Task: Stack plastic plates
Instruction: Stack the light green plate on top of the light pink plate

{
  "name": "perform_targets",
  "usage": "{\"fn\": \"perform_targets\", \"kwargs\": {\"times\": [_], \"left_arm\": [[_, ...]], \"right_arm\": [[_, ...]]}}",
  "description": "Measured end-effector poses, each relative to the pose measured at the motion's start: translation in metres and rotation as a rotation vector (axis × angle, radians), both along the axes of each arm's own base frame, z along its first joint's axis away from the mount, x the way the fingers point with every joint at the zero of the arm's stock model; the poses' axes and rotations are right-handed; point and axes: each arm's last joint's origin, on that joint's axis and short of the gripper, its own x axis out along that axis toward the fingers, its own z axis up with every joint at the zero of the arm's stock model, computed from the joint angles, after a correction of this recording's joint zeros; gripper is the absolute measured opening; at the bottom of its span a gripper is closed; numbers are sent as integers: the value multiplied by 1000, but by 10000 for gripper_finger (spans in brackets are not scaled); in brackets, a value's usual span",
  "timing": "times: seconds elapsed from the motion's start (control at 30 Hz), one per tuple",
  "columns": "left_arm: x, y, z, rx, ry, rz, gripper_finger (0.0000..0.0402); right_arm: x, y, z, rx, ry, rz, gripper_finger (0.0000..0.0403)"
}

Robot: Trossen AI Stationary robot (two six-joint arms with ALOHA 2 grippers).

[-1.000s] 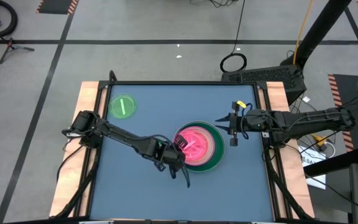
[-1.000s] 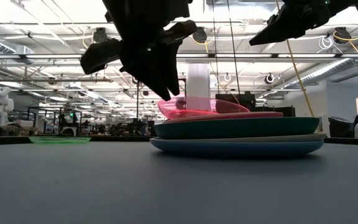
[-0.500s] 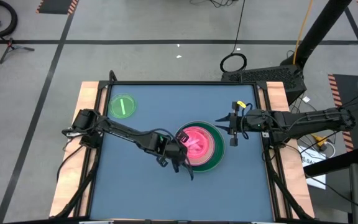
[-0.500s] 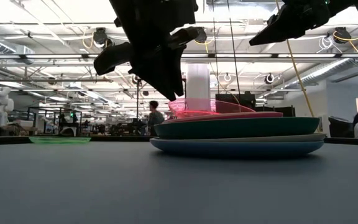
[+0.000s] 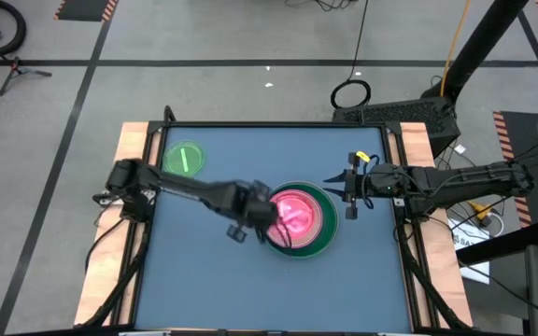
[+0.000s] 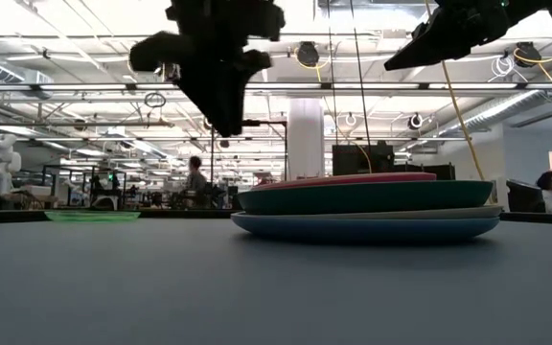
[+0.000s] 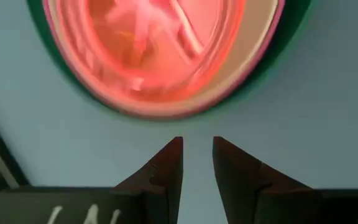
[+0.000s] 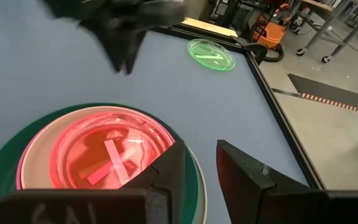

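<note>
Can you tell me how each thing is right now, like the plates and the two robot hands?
Stack of plates: piled up, dark green and blue ones at the bottom.
Small see-through pink plate: lying flat on top of the stack, not held.
Small green plate: alone at the table's far left corner, not stacked yet.
Left end effector: open, empty, lifted beside the stack.
Right end effector: open, empty, hanging above the stack's right edge.

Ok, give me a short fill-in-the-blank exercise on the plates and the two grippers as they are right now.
1. The small pink plate lies on top of the ____.
2. The small plate lying alone on the table is ____ in colour.
3. The left gripper, above the table beside the stack, holds ____.
4. The lowest plate of the stack is ____.

Missing words: stack; green; nothing; blue
</note>
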Motion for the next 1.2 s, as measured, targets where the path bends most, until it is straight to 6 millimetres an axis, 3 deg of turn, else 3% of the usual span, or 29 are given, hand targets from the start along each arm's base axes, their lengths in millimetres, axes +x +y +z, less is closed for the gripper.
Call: {"fn": "perform_targets", "kwargs": {"times": [0.2, 0.33, 0.5, 0.6, 0.8, 0.93, 1.2], "left_arm": [[-35, 59, 29, -178, 21, 281, 95], [-67, 96, 34, -202, -1, 473, 95], [-112, 129, 21, -219, -54, 671, 95], [-134, 144, 7, -247, -95, 876, 95], [-158, 161, -31, -294, -112, 1245, 95], [-169, 163, -54, -287, -64, 1297, 95], [-179, 177, -67, -190, -140, 1344, 95]], "right_arm": [[0, 0, -1, 12, 8, -5, 89], [-1, 0, -1, 13, 9, -5, 89], [-1, 0, -2, 28, 19, -11, 89], [-1, 0, -2, 29, 18, -13, 89], [1, 0, 0, 21, -11, -7, 89], [1, 0, 0, 17, -7, -7, 89], [1, 0, 0, -12, -6, 5, 89]]}}
